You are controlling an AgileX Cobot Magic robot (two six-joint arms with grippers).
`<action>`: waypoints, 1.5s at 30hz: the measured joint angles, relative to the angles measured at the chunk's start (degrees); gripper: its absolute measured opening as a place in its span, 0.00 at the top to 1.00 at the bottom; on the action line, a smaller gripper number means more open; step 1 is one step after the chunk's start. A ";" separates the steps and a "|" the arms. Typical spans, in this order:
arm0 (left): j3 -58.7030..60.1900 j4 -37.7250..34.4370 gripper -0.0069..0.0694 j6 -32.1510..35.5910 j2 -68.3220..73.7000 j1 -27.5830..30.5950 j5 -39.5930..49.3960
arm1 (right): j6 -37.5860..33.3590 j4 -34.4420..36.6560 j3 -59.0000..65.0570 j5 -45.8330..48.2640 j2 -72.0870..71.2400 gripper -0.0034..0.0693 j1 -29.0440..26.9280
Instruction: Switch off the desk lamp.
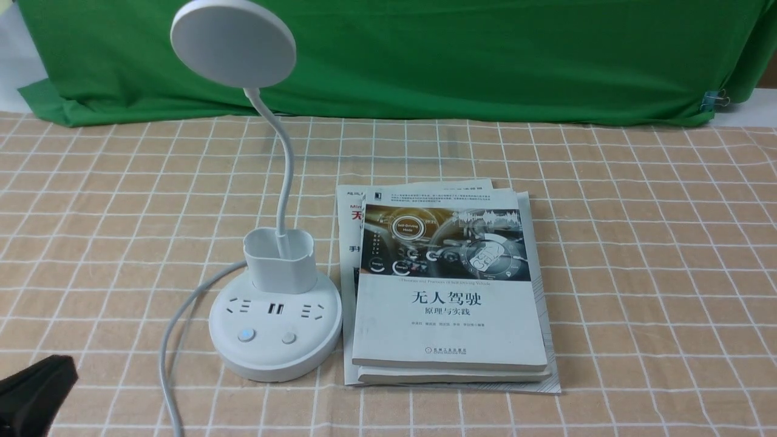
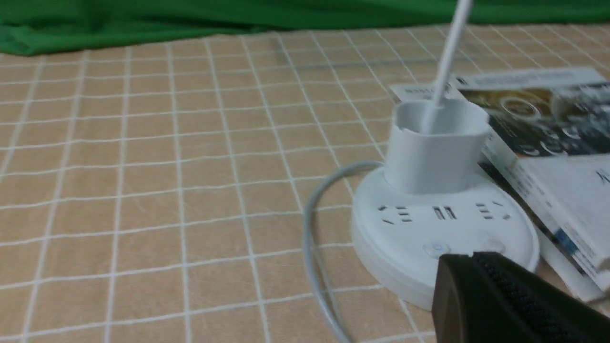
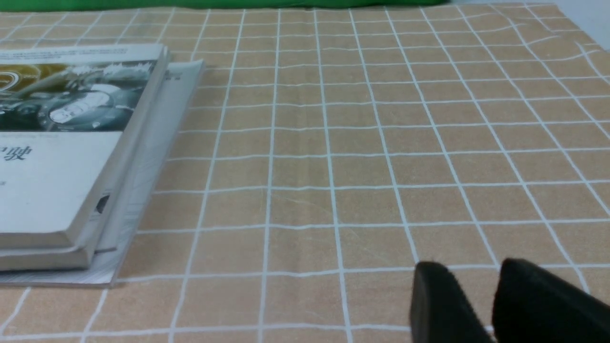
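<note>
The white desk lamp stands left of centre on the checked cloth. Its flat disc head (image 1: 234, 42) is up high on a thin bent neck (image 1: 282, 176) that rises from a small cup (image 1: 280, 260). The round base (image 1: 276, 358) has sockets and two buttons: the left button (image 1: 246, 335) shows a blue dot, the right button (image 1: 289, 338) is plain. My left gripper (image 1: 42, 379) is low at the front left, apart from the base. In the left wrist view the left gripper (image 2: 472, 258) is shut and empty, just short of the base (image 2: 381, 238) and its buttons (image 2: 436, 248). My right gripper (image 3: 472, 271) hovers over bare cloth with a small gap between its fingers.
A stack of books (image 1: 449, 303) lies right against the lamp base; it also shows in the right wrist view (image 3: 71, 143). The lamp's white cord (image 1: 173, 340) curves from the base toward the front edge. A green cloth (image 1: 425, 54) hangs at the back.
</note>
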 joint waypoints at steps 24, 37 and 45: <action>7.61 -6.64 0.91 2.14 -11.93 7.38 3.94 | 0.00 0.00 0.00 0.00 0.00 0.62 0.00; 7.61 -6.64 0.91 2.14 -11.93 7.38 3.99 | 0.00 0.00 0.00 0.00 0.00 0.62 0.00; 7.61 -6.65 0.91 2.14 -11.93 7.38 3.99 | 0.00 0.00 0.00 0.00 0.00 0.62 0.00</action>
